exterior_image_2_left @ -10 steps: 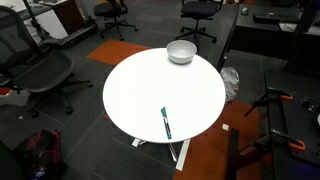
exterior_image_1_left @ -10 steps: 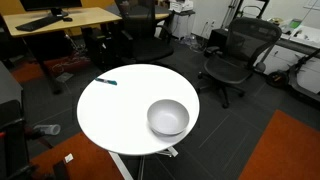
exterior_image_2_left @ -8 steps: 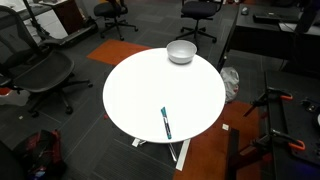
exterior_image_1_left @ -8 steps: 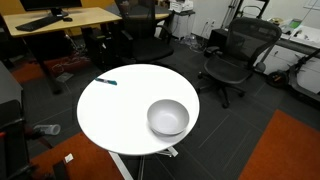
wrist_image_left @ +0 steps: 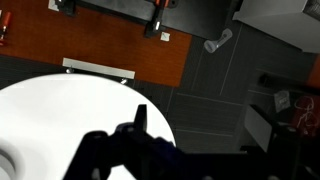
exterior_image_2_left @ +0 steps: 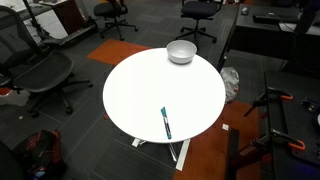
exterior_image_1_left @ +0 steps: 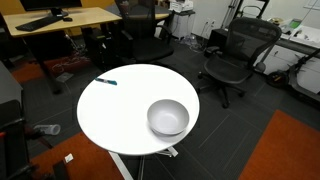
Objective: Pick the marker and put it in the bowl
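Note:
The marker [exterior_image_1_left: 106,81], a thin dark stick with a teal-blue end, lies flat near the edge of the round white table [exterior_image_1_left: 120,115]. It also shows in an exterior view [exterior_image_2_left: 165,122]. The grey-silver bowl [exterior_image_1_left: 168,117] stands upright and empty near the opposite edge, and shows in both exterior views [exterior_image_2_left: 181,51]. The arm is in neither exterior view. In the wrist view my gripper [wrist_image_left: 150,140] is a dark shape high above the table's edge [wrist_image_left: 60,110]. Only one finger [wrist_image_left: 140,115] stands out, so its opening is unclear. The marker is out of the wrist view; the bowl shows at its left edge.
Black office chairs [exterior_image_1_left: 235,55] [exterior_image_2_left: 40,70] stand around the table. A wooden desk [exterior_image_1_left: 60,20] is at the back. Orange carpet patches [exterior_image_2_left: 115,50] [wrist_image_left: 110,40] lie on the dark floor. A tripod stand [exterior_image_2_left: 275,110] is near the table.

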